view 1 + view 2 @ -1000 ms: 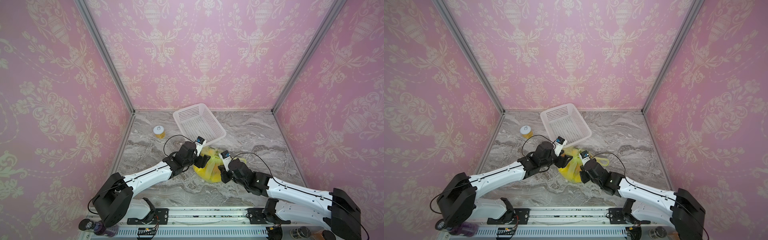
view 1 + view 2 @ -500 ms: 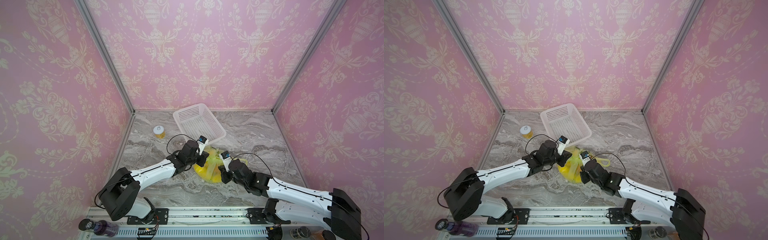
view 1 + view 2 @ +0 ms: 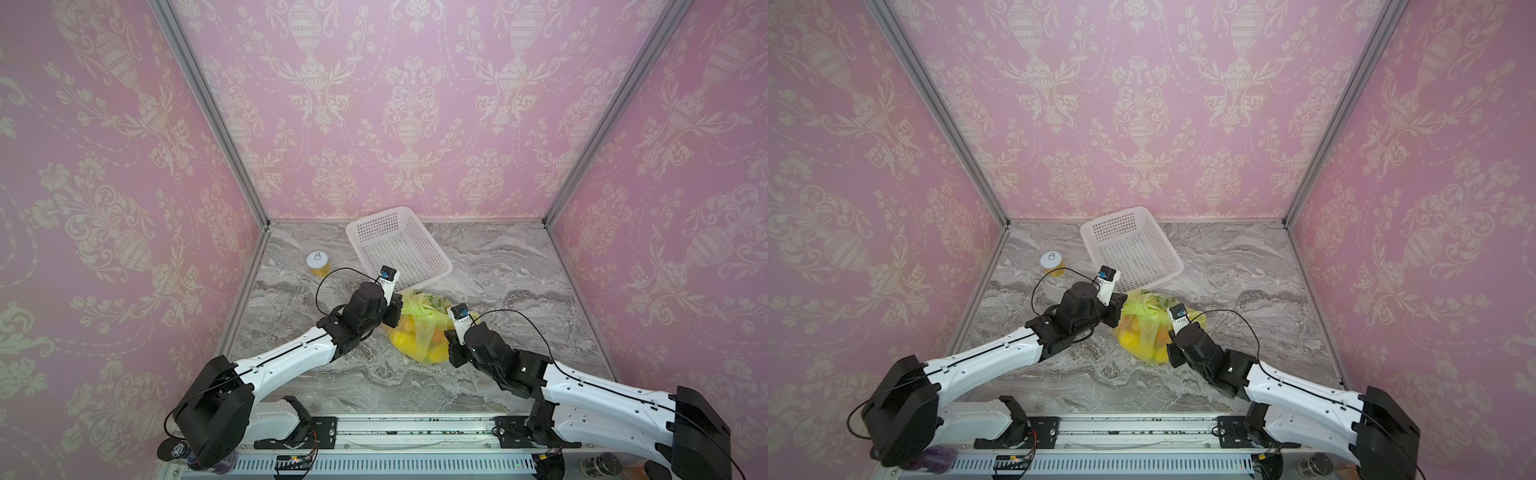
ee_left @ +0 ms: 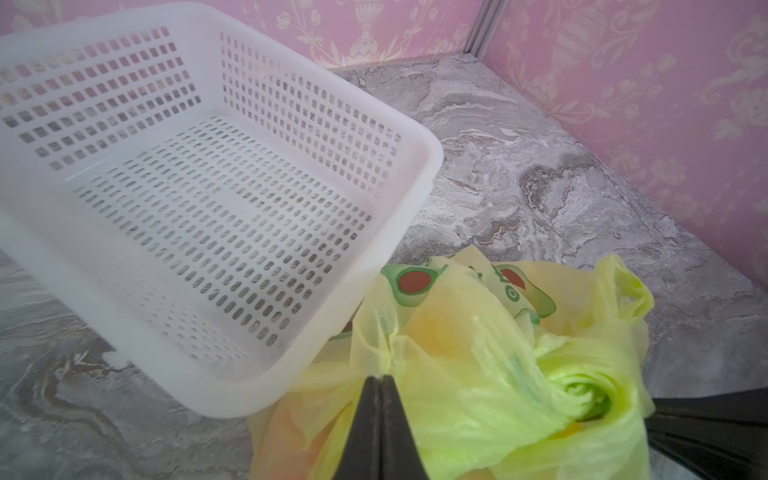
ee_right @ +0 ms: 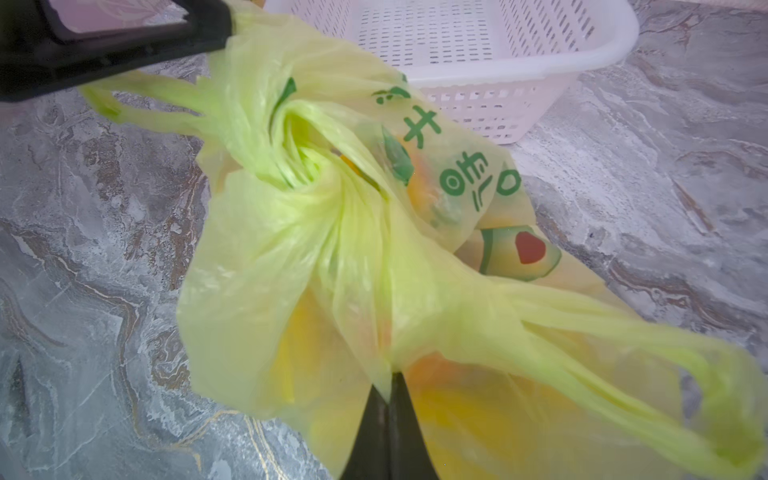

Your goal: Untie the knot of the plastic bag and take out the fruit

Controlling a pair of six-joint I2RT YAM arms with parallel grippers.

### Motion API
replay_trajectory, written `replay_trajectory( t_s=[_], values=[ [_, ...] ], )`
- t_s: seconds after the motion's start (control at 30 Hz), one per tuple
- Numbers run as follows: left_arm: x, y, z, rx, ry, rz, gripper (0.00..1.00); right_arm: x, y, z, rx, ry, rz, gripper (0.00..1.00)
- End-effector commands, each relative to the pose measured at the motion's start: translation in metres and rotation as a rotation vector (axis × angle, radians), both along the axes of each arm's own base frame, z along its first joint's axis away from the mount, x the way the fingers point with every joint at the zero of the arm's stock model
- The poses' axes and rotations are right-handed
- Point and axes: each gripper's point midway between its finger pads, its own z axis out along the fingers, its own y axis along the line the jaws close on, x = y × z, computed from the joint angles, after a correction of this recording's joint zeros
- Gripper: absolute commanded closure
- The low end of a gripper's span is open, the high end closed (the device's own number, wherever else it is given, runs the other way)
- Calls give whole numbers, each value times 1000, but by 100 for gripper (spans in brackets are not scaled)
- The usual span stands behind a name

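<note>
The fruit point(image 5: 316, 345) is only yellow and orange blurs inside the thin translucent yellow-green plastic bag point(image 3: 419, 332), which lies against the white perforated basket point(image 3: 399, 249). Left gripper point(image 4: 380, 380) and right gripper point(image 5: 390, 376) pinch its film, jaws tight. Open counter point(image 3: 519, 291) lies to the right.

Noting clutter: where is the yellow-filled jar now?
In both top views the yellow-filled jar stands back left on the table, left of the white perforated basket, not touching it.
</note>
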Motion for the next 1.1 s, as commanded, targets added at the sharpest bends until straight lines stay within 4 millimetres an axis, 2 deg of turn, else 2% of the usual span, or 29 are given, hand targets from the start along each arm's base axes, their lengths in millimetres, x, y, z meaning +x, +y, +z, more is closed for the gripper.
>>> replay_trajectory(
  t_s=[0.0,0.3,0.6,0.87,0.97,1.07],
  values=[
    [4,29,-5,10,12,93,100,3,-17,-6,-25,-5,-67,100],
    [10,76,-8,-27,37,206,100,10,-43,-13,-5,24,-167,100],
    [5,100,-4,-3,16,267,100,12,-63,-12,44,25,-254,100],
    [2,138,-3,-9,15,390,100,11,-78,-10,101,7,-318,100],
    [0,146,-4,-26,24,412,100,10,-81,-9,118,-3,-328,100],
    [-2,140,-2,-47,21,379,100,8,-81,-6,131,-12,-320,100]
  ],
)
